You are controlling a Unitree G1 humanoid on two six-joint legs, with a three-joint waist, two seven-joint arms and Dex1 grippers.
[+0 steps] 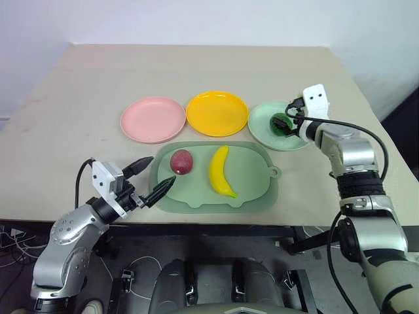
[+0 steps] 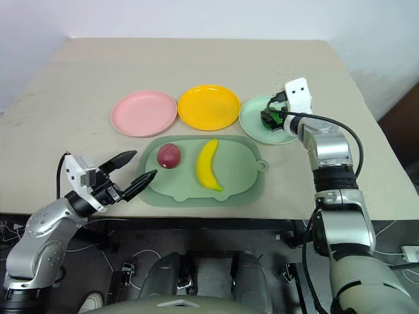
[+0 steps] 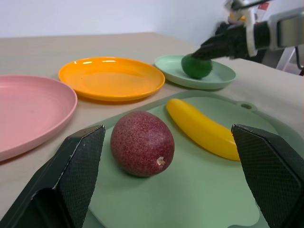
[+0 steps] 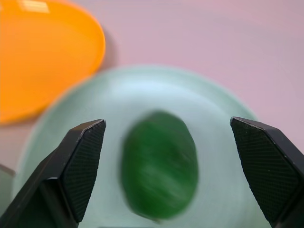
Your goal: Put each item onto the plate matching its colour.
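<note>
Surface (image 1: 78,85): beige, broad, carries everything below.

Tray mat (image 1: 252,190): pale green, flat, at the near edge; it bears two items not yet sorted.

Plates, three in a row beyond the mat: pink plate (image 1: 152,119) at my left, yellow-orange plate (image 1: 217,112) in the middle, mint green plate (image 1: 262,127) at my right.

My right claw (image 1: 289,123): over the mint green plate, fingers spread wide with the green fruit between them and nothing gripped.

My left claw (image 1: 149,179): open and empty, hovering at the mat's left end, aimed at the red-purple fruit.

Banana (image 1: 220,171): yellow, curved, lying on the mat just right of the red-purple fruit. I judge it light, rigid, smooth plastic; best pinched across its thick middle.

Red-purple fruit (image 1: 181,161): roundish, speckled, on the mat. Likely light and hard, prone to roll; take it across its widest part.

Green fruit (image 3: 196,66): small, round, lying in the mint green plate; apparently placed.
</note>
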